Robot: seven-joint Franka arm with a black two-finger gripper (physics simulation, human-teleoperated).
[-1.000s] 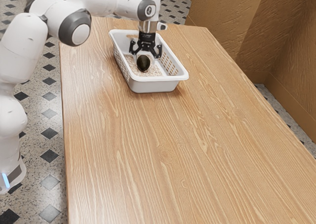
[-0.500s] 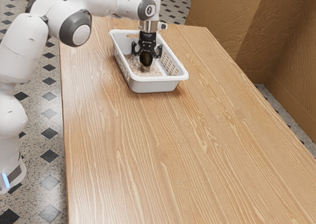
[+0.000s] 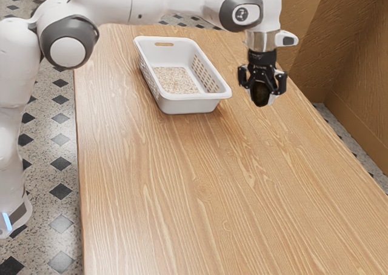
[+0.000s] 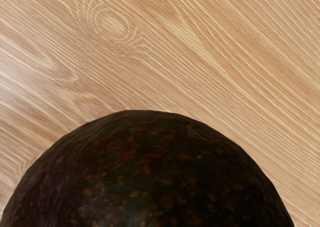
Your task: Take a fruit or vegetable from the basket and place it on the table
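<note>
My gripper (image 3: 261, 93) is shut on a dark avocado (image 3: 260, 94), one finger against each side of it, in the air over the table (image 3: 230, 196) in the exterior view. The white basket (image 3: 191, 104) stands to the exterior view's left of the hand, with a speckled bottom and no fruit visible inside. In the wrist view the avocado (image 4: 150, 172), near black with reddish and green flecks, is large at the lower edge, with the wooden table (image 4: 225, 47) beyond it.
Bare wood stretches from the basket toward the exterior view's lower edge. A brown wall (image 3: 357, 57) rises past the table's far edge at the exterior view's right. Tiled floor (image 3: 45, 166) lies beside the arm's base.
The gripper closed on the avocado in the basket, lifted it out over the rim and carried it toward the exterior view's right. The basket has stayed where it was.
</note>
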